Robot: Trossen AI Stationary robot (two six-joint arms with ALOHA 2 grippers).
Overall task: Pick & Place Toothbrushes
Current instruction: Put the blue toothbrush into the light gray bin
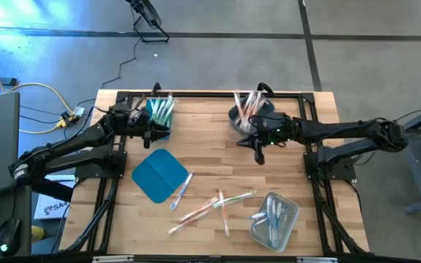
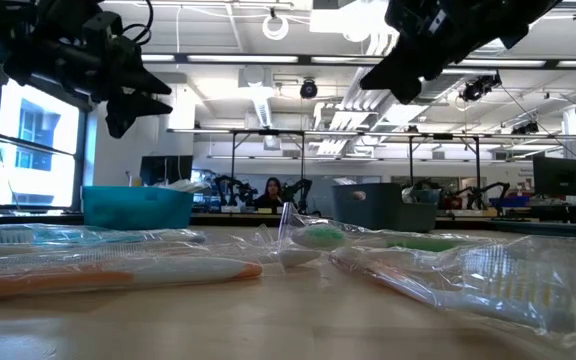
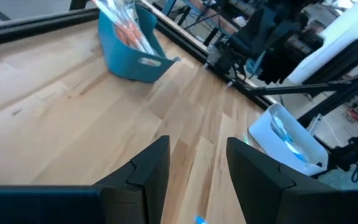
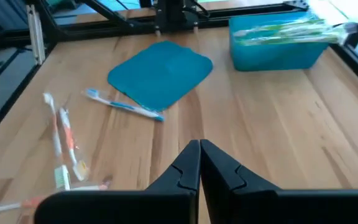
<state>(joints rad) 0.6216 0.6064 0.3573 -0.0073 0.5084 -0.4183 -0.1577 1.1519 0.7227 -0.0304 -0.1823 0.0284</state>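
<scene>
Several loose toothbrushes (image 1: 214, 207) lie flat on the wooden table near its front edge; a blue one (image 4: 126, 106) lies beside the flat teal lid (image 1: 159, 175). A teal bin (image 1: 161, 113) at the far left holds green toothbrushes. A grey bin (image 1: 248, 113) at the far middle holds pink-orange ones, and a clear bin (image 1: 275, 219) at the near right holds blue ones. My left gripper (image 3: 197, 168) hovers open and empty beside the teal bin. My right gripper (image 4: 199, 155) is shut and empty, raised over the table in front of the grey bin.
A black metal frame (image 1: 210, 93) runs along the table's far edge and sides. Bare wood lies between the lid and the grey bin. A person sits far off in the room behind the table (image 2: 271, 192).
</scene>
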